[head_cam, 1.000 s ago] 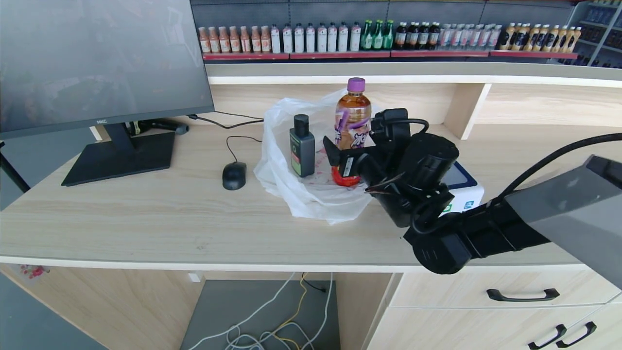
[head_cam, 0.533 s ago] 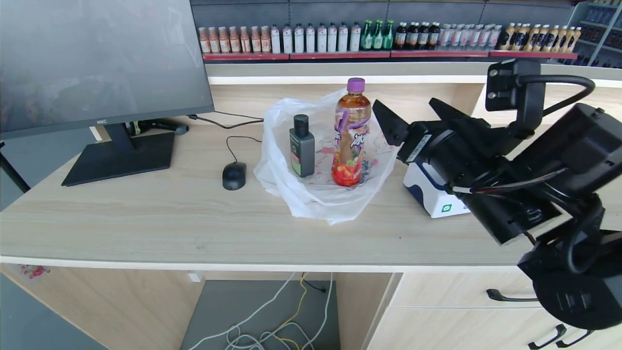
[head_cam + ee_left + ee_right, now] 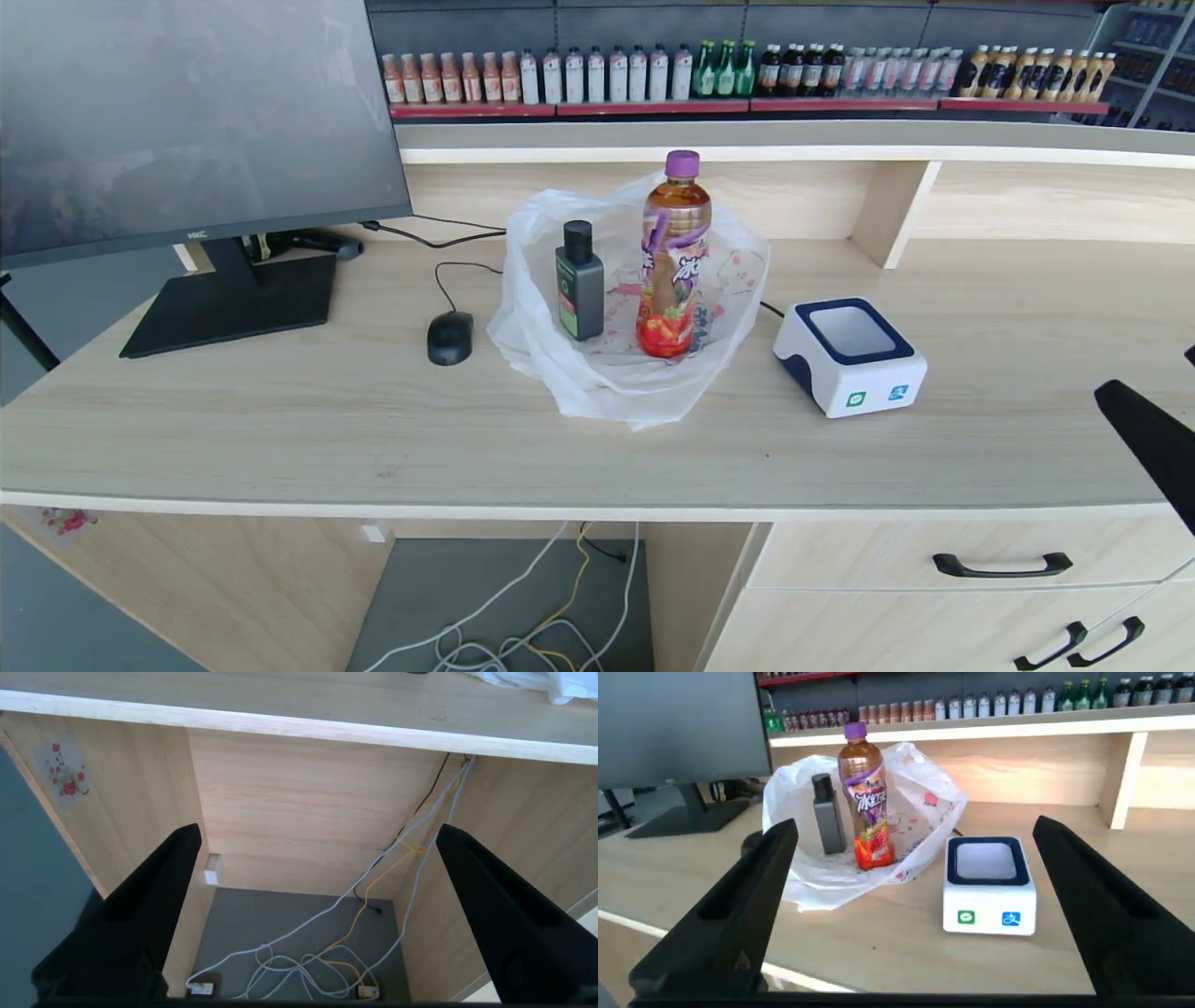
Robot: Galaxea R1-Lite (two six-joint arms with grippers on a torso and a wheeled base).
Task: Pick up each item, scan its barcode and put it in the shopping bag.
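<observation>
The right end effector (image 3: 915,826), spread wide and empty, faces the scanner (image 3: 988,894); the left end effector (image 3: 320,831) gapes likewise, lower than it.

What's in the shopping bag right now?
Two items stand upright in the shopping bag: a purple-capped drink bottle and a dark grey bottle. Anything behind them or under the folds is hidden.

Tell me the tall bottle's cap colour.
Purple cap; the head view shows it best.
</observation>
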